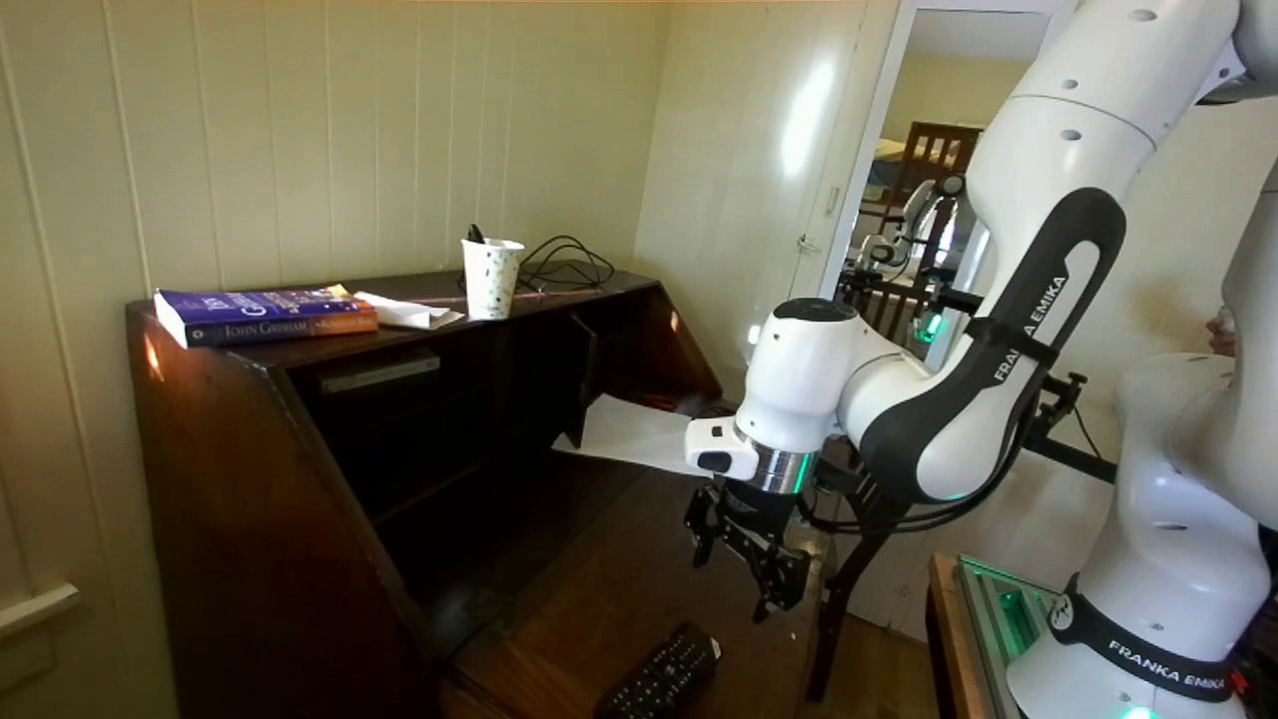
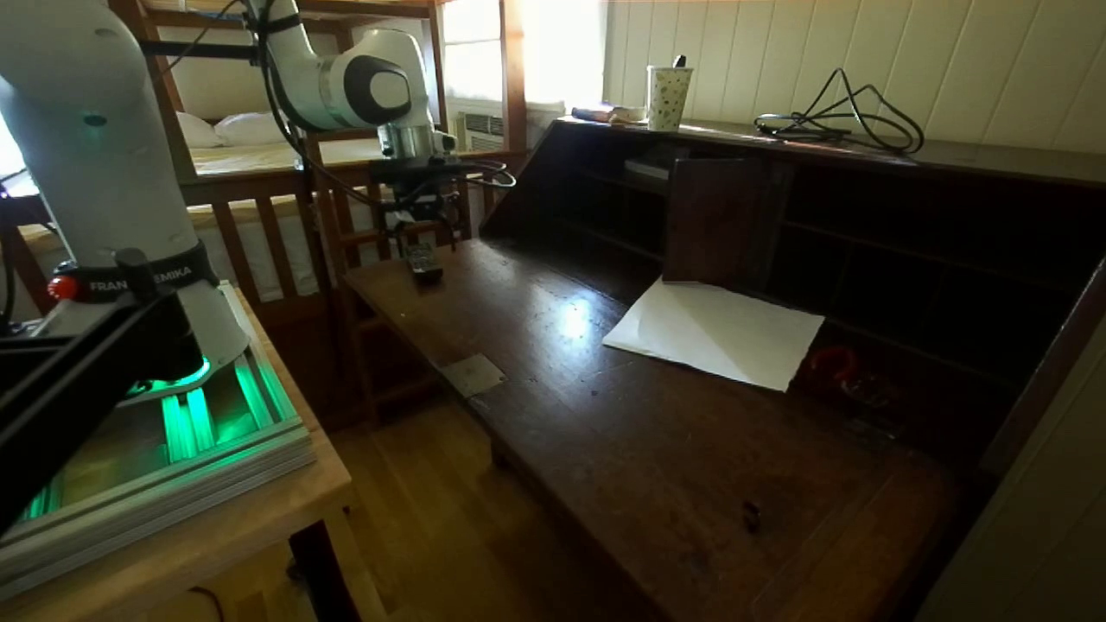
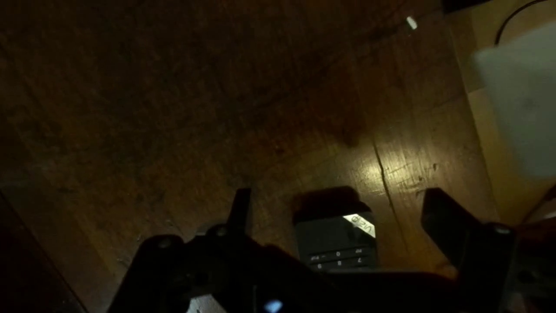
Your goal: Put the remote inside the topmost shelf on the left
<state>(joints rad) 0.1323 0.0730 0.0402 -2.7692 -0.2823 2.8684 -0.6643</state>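
Note:
The remote (image 1: 659, 674) is a black slab with button rows, lying flat on the desk's fold-down top. It also shows in an exterior view (image 2: 424, 263) near the desk's far end. In the wrist view the remote (image 3: 334, 239) shows its end with a white label; the rest is hidden behind the gripper body. My gripper (image 1: 732, 584) is open and empty above the desk top. In the wrist view its fingers (image 3: 339, 195) stand wide apart on either side of the remote, not touching it. The topmost left shelf (image 2: 596, 168) is a dark recess under the desk's top board.
A light flat box (image 1: 381, 372) lies in that left recess. An open small door (image 2: 704, 220) stands beside it, over a white paper sheet (image 2: 717, 333). A book (image 1: 265, 315), a cup (image 1: 491, 280) and a cable (image 1: 569, 265) are on top. The slanted side panel (image 1: 270, 519) bounds the desk.

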